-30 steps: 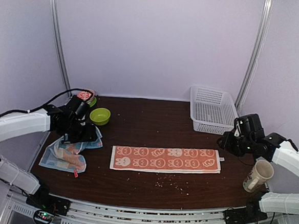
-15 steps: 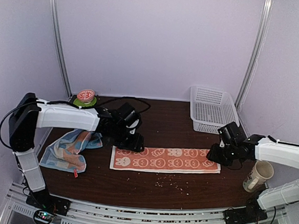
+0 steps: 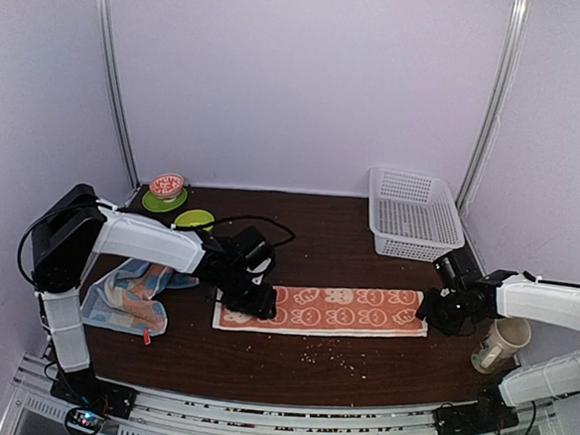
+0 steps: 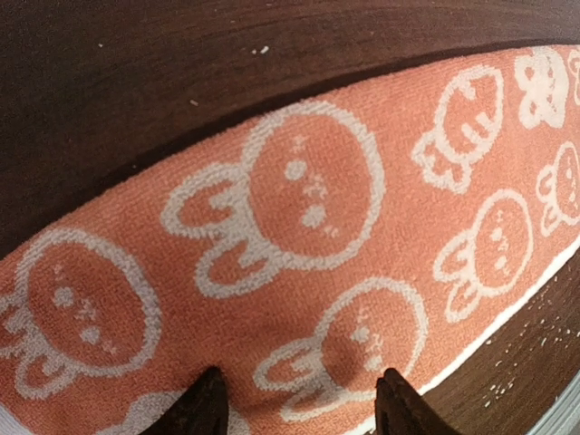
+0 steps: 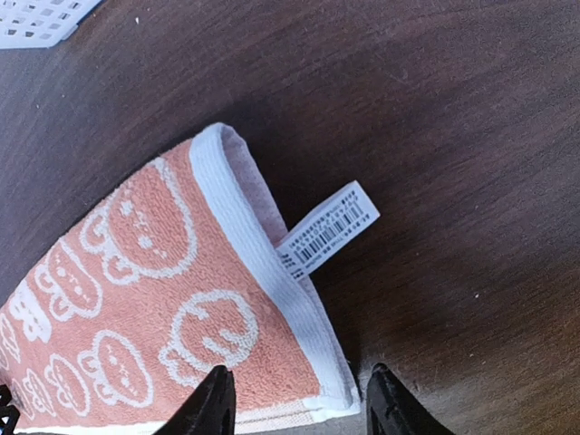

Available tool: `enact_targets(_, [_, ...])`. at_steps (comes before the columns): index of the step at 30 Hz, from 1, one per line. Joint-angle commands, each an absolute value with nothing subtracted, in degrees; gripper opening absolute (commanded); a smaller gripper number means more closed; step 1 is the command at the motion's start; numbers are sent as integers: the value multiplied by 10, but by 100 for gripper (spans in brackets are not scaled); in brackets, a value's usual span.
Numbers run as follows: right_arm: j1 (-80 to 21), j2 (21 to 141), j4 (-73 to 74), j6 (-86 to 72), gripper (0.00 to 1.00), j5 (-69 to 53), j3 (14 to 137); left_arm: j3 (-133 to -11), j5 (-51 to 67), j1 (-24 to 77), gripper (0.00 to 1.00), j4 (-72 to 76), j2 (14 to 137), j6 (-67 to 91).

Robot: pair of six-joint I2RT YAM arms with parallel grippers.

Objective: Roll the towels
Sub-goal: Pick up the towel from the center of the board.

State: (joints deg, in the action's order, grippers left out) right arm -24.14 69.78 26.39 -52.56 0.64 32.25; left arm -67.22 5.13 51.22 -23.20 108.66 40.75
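The orange towel (image 3: 335, 308) with white rabbit print lies flat as a long strip across the dark wood table. My left gripper (image 3: 252, 301) is open, low over the towel's left end; its wrist view shows the orange towel (image 4: 299, 245) between the fingertips (image 4: 207, 403). My right gripper (image 3: 435, 313) is open at the towel's right end, fingertips (image 5: 216, 399) astride the white-hemmed corner (image 5: 313, 349) with a barcode tag (image 5: 328, 228). The light-blue towel (image 3: 130, 296) lies crumpled at the left.
A white basket (image 3: 413, 214) stands at the back right. A green bowl (image 3: 194, 219) and a green saucer with a pink cup (image 3: 164, 191) sit at the back left. A beige mug (image 3: 500, 342) stands at the right edge. Crumbs lie near the front.
My left gripper moved from the blue towel rightward and down onto the orange towel's left end. My right gripper moved in and lowered to the towel's right corner.
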Motion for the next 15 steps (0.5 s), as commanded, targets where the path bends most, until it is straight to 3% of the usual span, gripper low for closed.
enact_targets(1, [-239,699,269,-547,50,-11,312,-636,51,512,57,-218,1084,407])
enact_targets(15, [-226,715,267,-572,42,-35,263,-620,60,512,57,-196,1077,410])
